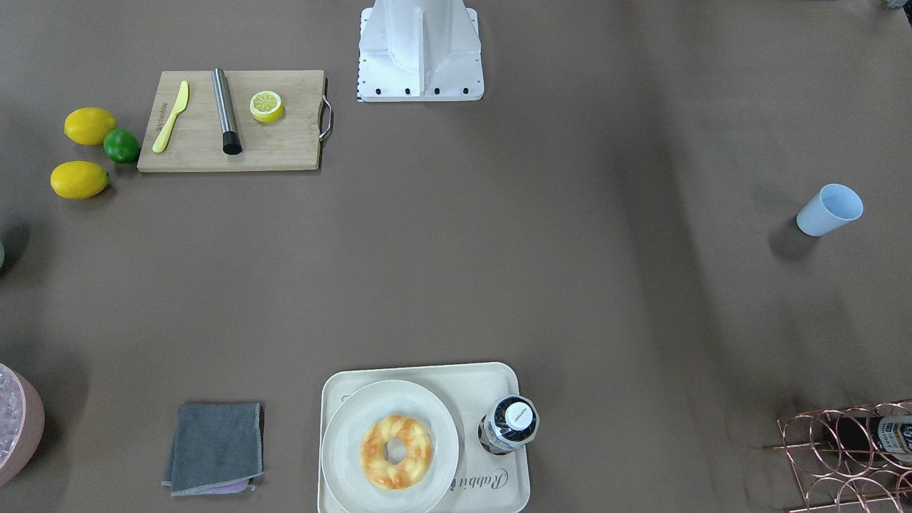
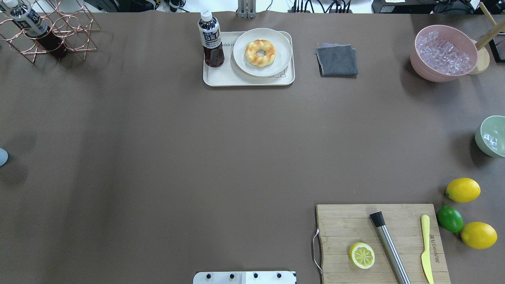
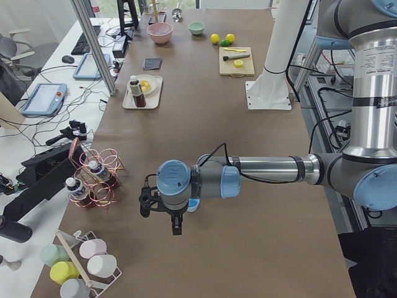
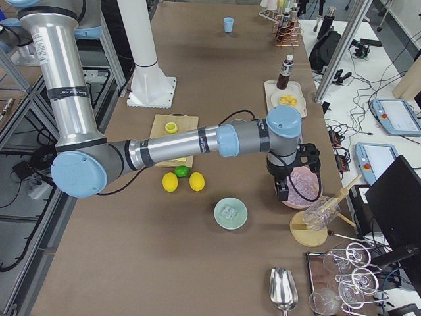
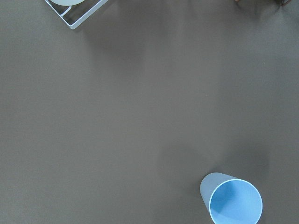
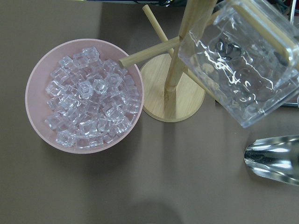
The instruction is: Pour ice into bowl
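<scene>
In the right-side view the bowl is seen lower left of the right gripper, which is above the pink tub; finger spread cannot be told

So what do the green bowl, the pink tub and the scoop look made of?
The bowl looks like matte plastic or bamboo fibre: pale green, no glaze shine. The pink tub has the same dull finish, so it is likely plastic too. The scoop is polished metal with mirror-like reflections.

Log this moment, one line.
bowl: some ice inside | pink tub: full of ice | right gripper: near tub | left gripper: near blue cup
</scene>
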Available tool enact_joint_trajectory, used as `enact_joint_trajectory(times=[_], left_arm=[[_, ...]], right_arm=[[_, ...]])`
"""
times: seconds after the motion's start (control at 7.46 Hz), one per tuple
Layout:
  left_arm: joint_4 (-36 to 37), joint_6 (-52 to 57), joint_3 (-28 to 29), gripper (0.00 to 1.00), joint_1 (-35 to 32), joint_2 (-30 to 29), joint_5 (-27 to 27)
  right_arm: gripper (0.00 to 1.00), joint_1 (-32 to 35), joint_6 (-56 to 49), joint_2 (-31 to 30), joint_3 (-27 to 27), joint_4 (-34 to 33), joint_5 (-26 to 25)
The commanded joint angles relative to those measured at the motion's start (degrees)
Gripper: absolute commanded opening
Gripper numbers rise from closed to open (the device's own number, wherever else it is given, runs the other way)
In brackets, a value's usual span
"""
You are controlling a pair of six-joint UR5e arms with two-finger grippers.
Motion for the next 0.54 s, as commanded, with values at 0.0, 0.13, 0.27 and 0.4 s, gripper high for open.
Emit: enact_joint_trajectory(times=[0.0,0.13,0.27,0.4], left_arm=[[-0.2,0.1,0.1,0.97,0.0,0.1,0.2],[-0.2,0.1,0.0,0.97,0.1,0.1,0.2],[0.0,1.0,-0.1,0.97,0.0,0.2,0.1],[0.1,1.2,0.0,0.97,0.0,0.2,0.1]], right_arm=[[0.99,0.1,1.6,-3.0,3.6,-1.0,0.3],[0.99,0.1,1.5,-3.7,3.5,-0.9,0.4],[0.99,0.0,0.9,-4.9,2.9,-0.5,0.4],[0.99,-0.3,0.0,-5.9,1.7,-0.4,0.7]])
